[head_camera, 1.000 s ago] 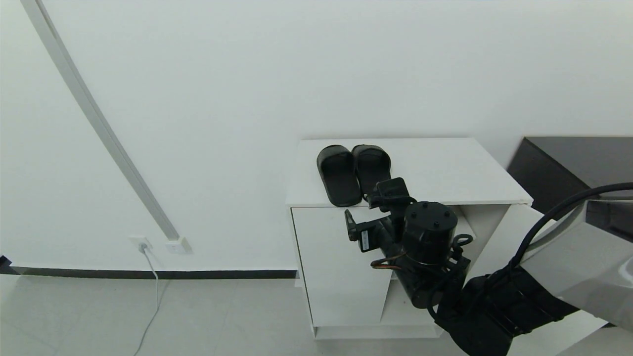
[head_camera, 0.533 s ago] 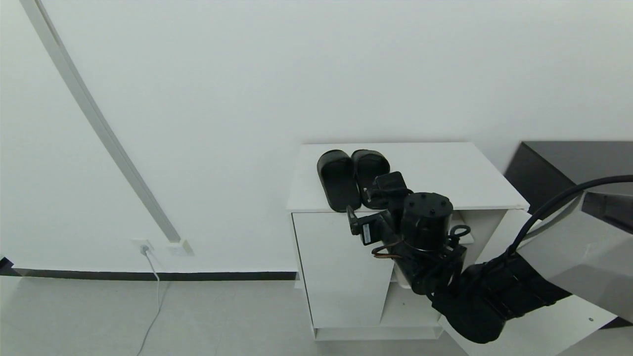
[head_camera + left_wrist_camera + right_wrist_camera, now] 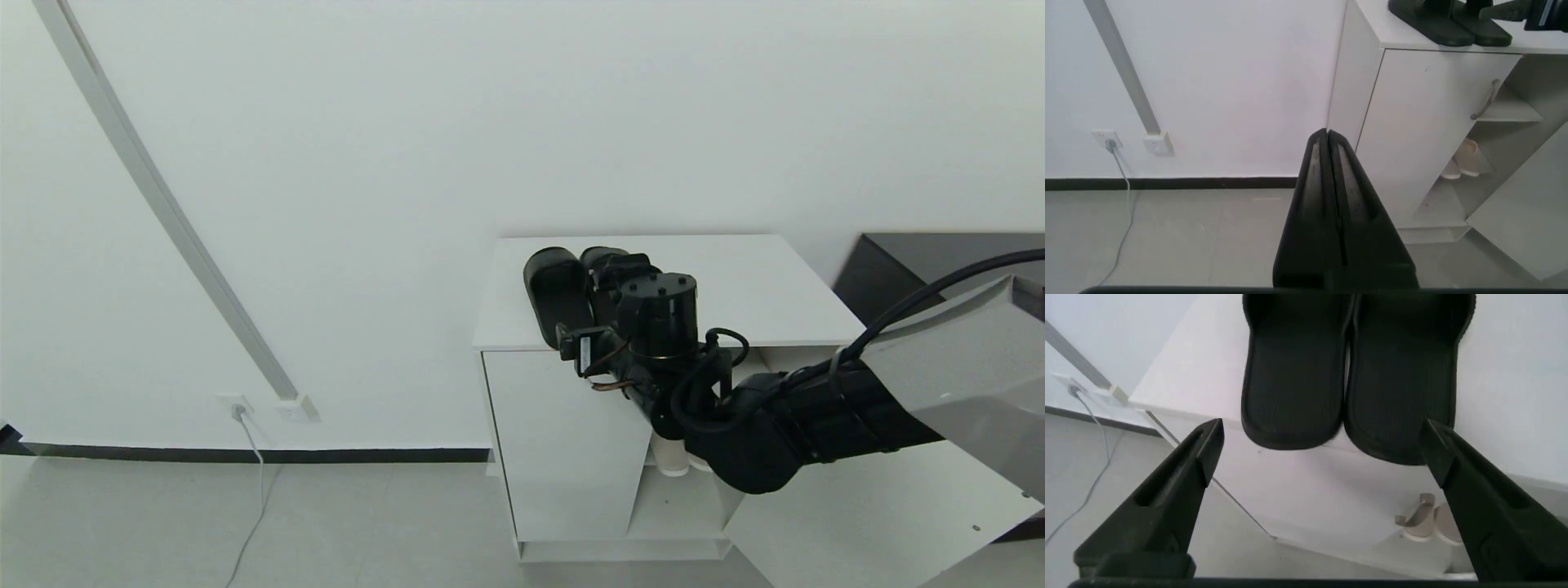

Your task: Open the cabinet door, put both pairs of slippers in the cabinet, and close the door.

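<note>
1. Currently, cabinet (image 3: 735, 286): white, standing against the wall. It has not moved in the last second, though the head camera tipped slightly at first.
2. Right-hand door (image 3: 865, 523): swung wide open, so the opening step is judged done.
3. Black slippers (image 3: 559, 290): one pair, side by side on the cabinet top at its front edge. Untouched; judged the last pair to store.
4. Pale slippers (image 3: 1466, 159): second pair, already on the inner shelf. The left wrist view shows them plainly, while in the head view the right arm crosses in front of the shelf.
5. Right gripper (image 3: 1323, 437): has moved forward a little at the same height, now at the black pair. Its own view shows the fingers spread wide and holding nothing. The head view hides that spread. A grasp is judged next.
6. Left gripper (image 3: 1328, 139): fingers pressed together, empty, low and well apart from the cabinet.
</note>
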Robot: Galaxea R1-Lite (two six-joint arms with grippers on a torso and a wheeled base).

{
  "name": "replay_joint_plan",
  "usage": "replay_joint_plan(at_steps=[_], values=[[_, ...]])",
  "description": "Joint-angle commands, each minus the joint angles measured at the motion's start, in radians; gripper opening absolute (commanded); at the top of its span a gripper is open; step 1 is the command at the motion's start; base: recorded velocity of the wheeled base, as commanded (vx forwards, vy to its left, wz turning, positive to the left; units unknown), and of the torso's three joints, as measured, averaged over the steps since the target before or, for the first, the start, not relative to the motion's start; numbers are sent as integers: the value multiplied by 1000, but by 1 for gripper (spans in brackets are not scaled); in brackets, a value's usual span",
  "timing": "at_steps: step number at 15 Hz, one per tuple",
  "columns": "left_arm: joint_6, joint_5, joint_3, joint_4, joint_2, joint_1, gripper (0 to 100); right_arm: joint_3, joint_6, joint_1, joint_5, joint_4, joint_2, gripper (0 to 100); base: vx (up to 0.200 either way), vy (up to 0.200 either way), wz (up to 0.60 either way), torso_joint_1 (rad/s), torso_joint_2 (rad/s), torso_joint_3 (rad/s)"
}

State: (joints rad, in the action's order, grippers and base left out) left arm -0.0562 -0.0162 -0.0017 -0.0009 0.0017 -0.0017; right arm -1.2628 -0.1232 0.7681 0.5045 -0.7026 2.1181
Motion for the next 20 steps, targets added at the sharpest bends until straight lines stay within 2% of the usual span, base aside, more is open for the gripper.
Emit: replay_joint_plan(at_steps=[1, 12, 14, 20], values=[[-1, -1, 0, -1, 1, 0, 0, -1, -1, 0, 2, -2, 0, 100, 0, 0, 0, 0, 0, 0], [-2, -1, 0, -1, 1, 0, 0, 2, 0, -1, 19, -28, 56, 100, 200, 0, 0, 2, -1, 3], [-4, 1, 0, -1, 1, 0, 0, -7, 7, -6, 17, -74, 100, 100, 0, 0, 0, 0, 0, 0], [-4, 1, 0, -1, 1, 0, 0, -122, 14, -41, 9, -77, 189, 100, 0, 0, 0, 0, 0, 0]])
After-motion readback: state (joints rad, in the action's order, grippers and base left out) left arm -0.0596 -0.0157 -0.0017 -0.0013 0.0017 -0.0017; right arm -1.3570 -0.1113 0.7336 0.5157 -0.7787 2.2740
